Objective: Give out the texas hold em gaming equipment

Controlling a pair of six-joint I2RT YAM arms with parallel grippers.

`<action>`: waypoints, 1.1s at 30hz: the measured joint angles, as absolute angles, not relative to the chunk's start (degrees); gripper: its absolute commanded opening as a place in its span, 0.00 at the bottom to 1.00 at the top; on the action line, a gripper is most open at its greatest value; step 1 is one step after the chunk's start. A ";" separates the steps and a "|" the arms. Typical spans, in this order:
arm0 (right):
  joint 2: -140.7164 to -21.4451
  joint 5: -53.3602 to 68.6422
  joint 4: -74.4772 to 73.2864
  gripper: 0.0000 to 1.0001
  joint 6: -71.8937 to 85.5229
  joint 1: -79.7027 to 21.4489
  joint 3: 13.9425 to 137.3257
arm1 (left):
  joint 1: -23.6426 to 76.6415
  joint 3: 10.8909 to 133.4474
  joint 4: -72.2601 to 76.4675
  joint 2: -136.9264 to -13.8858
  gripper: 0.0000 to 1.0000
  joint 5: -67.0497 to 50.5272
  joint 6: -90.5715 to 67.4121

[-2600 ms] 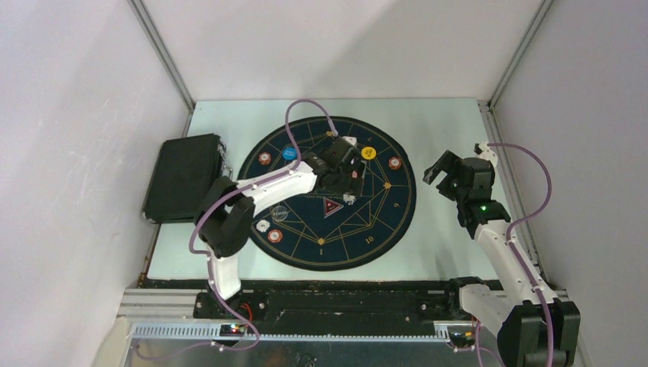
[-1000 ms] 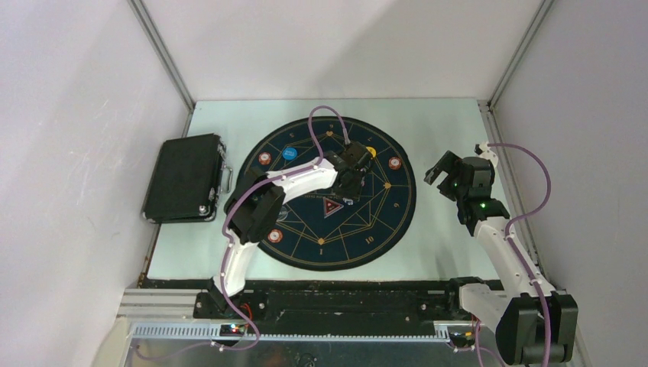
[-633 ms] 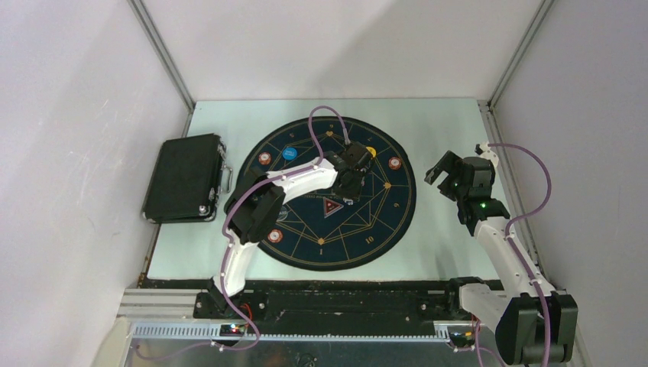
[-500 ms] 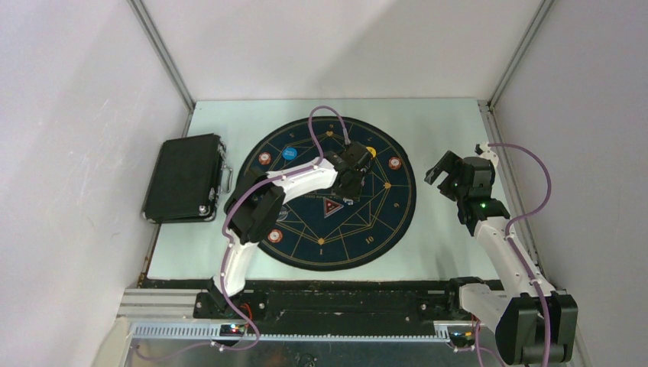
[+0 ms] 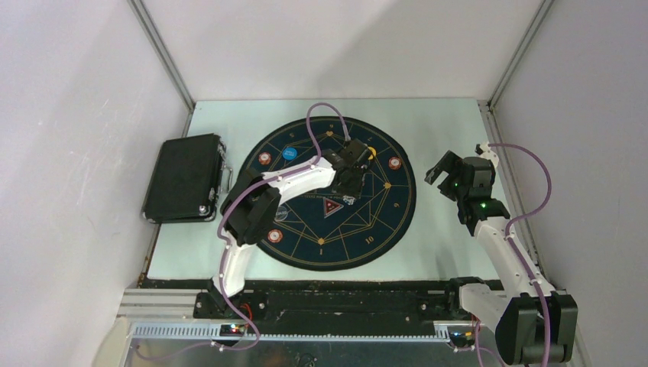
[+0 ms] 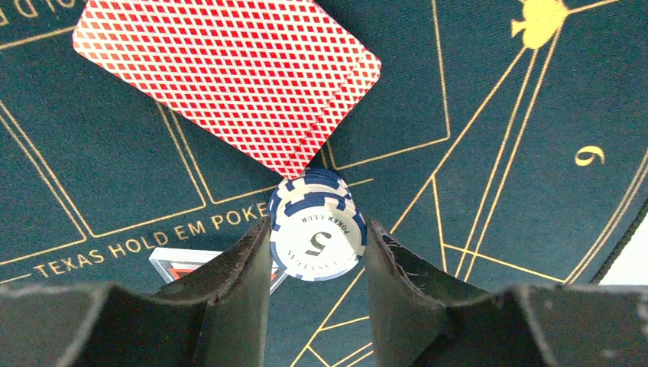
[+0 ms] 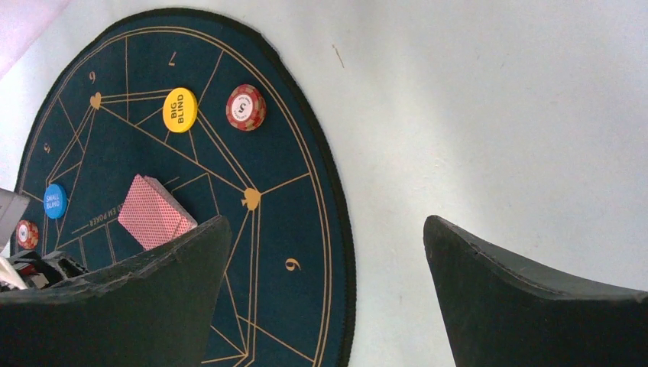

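My left gripper (image 6: 317, 225) is at the middle of the mat, its fingers (image 6: 237, 283) touching both sides of a short blue-white chip stack (image 6: 317, 237) marked 5. The pink-backed cards (image 6: 229, 76) lie just beyond it, and the red triangular token (image 6: 179, 264) is partly hidden behind the left finger. In the top view the left gripper (image 5: 350, 174) covers the cards and part of the stack. My right gripper (image 7: 325, 252) is open and empty over bare table right of the mat. On the mat lie a yellow chip (image 7: 180, 110), a red-white chip (image 7: 246, 107) and a blue chip (image 7: 54, 200).
The dark round mat (image 5: 382, 222) fills the table's middle. The black case (image 5: 183, 177) lies shut at the left edge. Another red-white chip (image 5: 264, 159) and two chips (image 5: 273, 236) sit on the mat's left side. Walls enclose the table.
The left gripper shifted slightly right and forward 2.6 s ago, its elbow swinging in; it has barely moved in the last second. The right arm has stayed still.
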State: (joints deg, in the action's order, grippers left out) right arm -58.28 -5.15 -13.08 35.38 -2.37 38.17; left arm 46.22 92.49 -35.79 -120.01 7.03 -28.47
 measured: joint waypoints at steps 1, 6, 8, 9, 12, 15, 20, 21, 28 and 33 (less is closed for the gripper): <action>-58.28 -5.15 -13.08 1.00 35.38 -2.37 38.17 | 46.22 92.49 -35.66 -119.79 0.08 7.03 -28.47; -58.28 -5.15 -13.08 1.00 35.38 -2.37 38.17 | 46.26 92.49 -35.51 -119.24 0.29 7.11 -28.47; -58.28 -5.17 -13.08 1.00 35.38 -2.35 38.17 | 46.26 92.49 -35.86 -119.24 0.36 7.20 -28.47; -58.28 -5.17 -13.08 1.00 35.38 -2.33 38.17 | 46.28 92.49 -36.10 -119.24 0.39 7.31 -28.47; -58.28 -5.15 -13.08 1.00 35.38 -2.24 38.17 | 46.26 92.49 -36.49 -119.24 0.42 7.33 -28.47; -58.35 -5.15 -13.08 1.00 35.38 -2.17 38.17 | 46.28 92.49 -36.60 -119.24 0.43 7.29 -28.45; -58.39 -5.15 -13.08 1.00 35.38 -2.13 38.17 | 46.26 92.49 -36.53 -119.61 0.46 7.09 -28.45; -58.39 -5.15 -13.08 0.99 35.38 -2.13 38.17 | 46.26 92.51 -36.56 -119.81 0.47 7.07 -28.45; -58.39 -5.15 -13.08 0.99 35.38 -2.11 38.17 | 46.26 93.84 -36.73 -121.21 0.63 7.05 -28.45; -58.39 -5.15 -13.08 1.00 35.38 -2.09 38.17 | 46.26 94.67 -36.64 -121.62 0.67 7.07 -28.42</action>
